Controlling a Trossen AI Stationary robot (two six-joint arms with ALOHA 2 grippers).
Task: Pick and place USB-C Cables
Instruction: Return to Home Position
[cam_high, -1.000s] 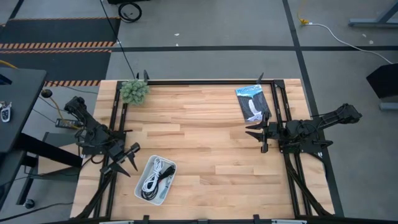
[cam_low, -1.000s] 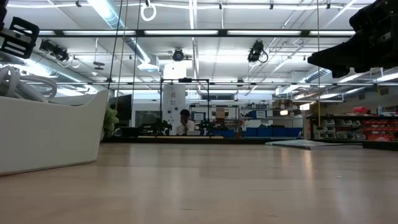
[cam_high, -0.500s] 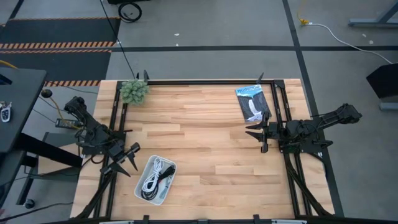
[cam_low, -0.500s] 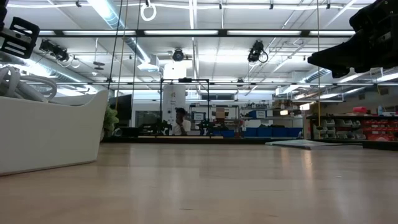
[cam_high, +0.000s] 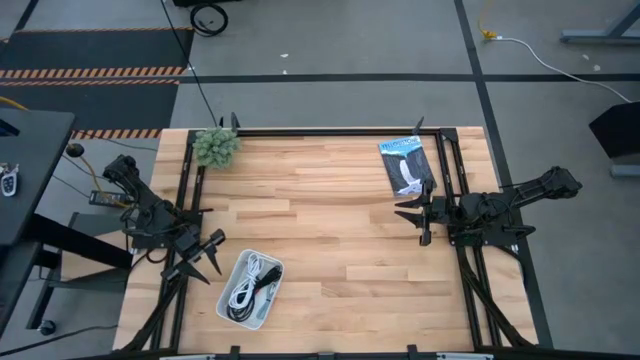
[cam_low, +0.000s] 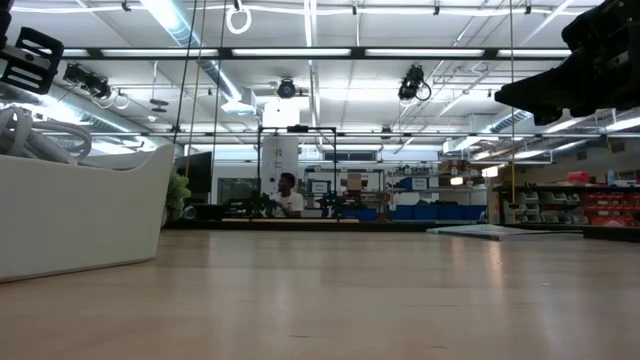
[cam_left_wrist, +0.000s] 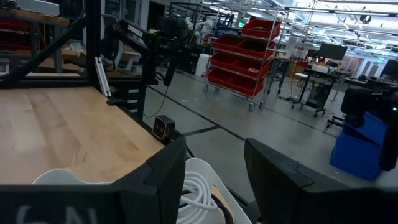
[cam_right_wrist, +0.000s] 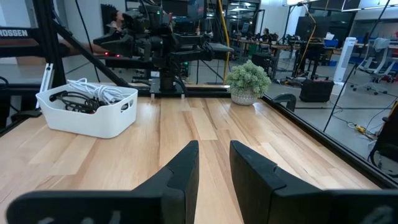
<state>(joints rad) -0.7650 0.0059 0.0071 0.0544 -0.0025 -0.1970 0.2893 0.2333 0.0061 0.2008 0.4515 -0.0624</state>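
The USB-C cables lie heaped in the white tray (cam_high: 228, 308) near the table's front left: a white coil (cam_high: 243, 288) and black cable (cam_high: 264, 293) show; a silvery-grey one and a red tie I cannot make out. The right wrist view shows the cables (cam_right_wrist: 87, 93) over the tray's rim. My left gripper (cam_high: 207, 262) hovers open just left of the tray, with the white coil (cam_left_wrist: 200, 191) below its fingers. My right gripper (cam_high: 417, 222) is open, raised near the table's right edge, far from the tray.
A flat black-and-blue packet (cam_high: 405, 165) lies at the far right corner, just beyond my right gripper. A small green plant (cam_high: 215, 146) stands at the far left corner. Bare wood (cam_high: 330, 220) spreads between the arms. A person (cam_low: 287, 196) shows far off in the room.
Both arms and the cables have kept still. Only the person far off in the room behind the table has shifted a little.
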